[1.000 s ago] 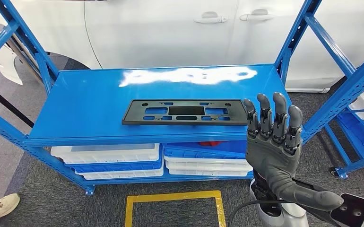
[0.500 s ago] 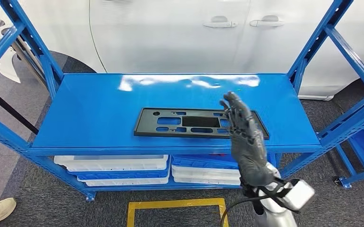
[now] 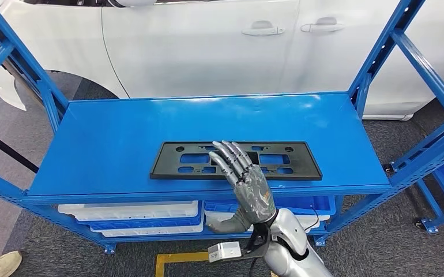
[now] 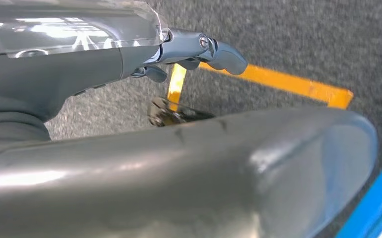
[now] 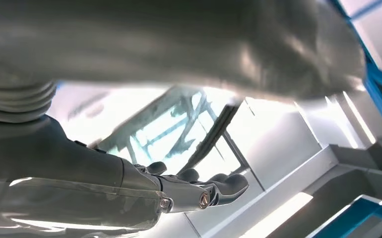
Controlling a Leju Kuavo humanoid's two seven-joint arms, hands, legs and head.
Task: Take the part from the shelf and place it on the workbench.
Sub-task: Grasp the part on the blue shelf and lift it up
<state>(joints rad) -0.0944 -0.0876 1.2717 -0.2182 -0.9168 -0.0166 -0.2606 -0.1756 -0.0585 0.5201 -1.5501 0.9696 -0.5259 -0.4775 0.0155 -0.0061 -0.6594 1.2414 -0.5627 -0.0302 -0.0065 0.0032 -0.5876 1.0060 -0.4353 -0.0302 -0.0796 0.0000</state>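
Lying flat near the front edge of the blue shelf (image 3: 93, 138), the black part (image 3: 300, 164). Reaching over its middle, the right hand (image 3: 248, 184), fingers spread, holding nothing, maybe touching. Risking pushing it off the edge

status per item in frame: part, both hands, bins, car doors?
black plate part: flat on the blue shelf, not lifted
right hand: fingers spread over the part, no grip
left hand: holds nothing, above the floor
white bins: stacked under the shelf
car doors: closed
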